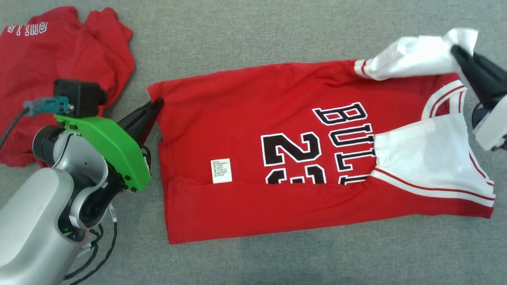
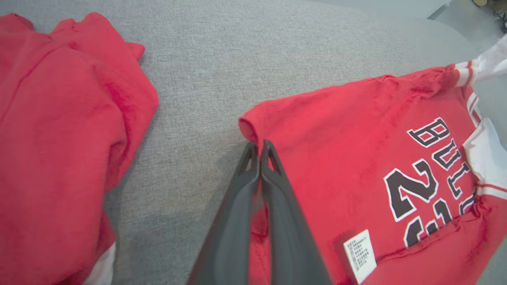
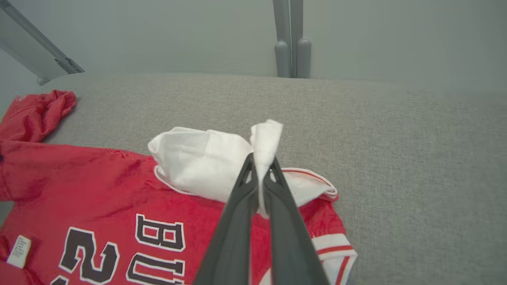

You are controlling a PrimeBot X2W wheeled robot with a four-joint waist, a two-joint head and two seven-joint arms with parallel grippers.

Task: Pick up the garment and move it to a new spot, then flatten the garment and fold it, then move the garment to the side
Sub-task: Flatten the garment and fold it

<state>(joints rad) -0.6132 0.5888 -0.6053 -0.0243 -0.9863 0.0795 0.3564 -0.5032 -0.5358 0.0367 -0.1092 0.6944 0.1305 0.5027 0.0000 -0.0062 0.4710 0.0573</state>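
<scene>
A red jersey (image 1: 245, 118) with black "BULLS 23" lettering and white sleeves lies spread on the grey surface, its near edge folded up over the numbers. My left gripper (image 1: 157, 103) is shut on the jersey's (image 2: 336, 150) far hem corner, its fingertips (image 2: 259, 150) pinching the red cloth. My right gripper (image 1: 455, 50) is shut on the white sleeve (image 1: 416, 57) at the far right, lifting it off the surface. In the right wrist view the white sleeve (image 3: 198, 162) bunches between the closed fingertips (image 3: 261, 166) of that gripper (image 3: 260, 168).
A second red garment (image 1: 59, 55) lies crumpled at the far left, close to my left arm (image 2: 59, 138). Grey fabric surface (image 1: 277, 261) extends on all sides; its far edge (image 3: 356, 85) meets a grey wall with a post (image 3: 291, 39).
</scene>
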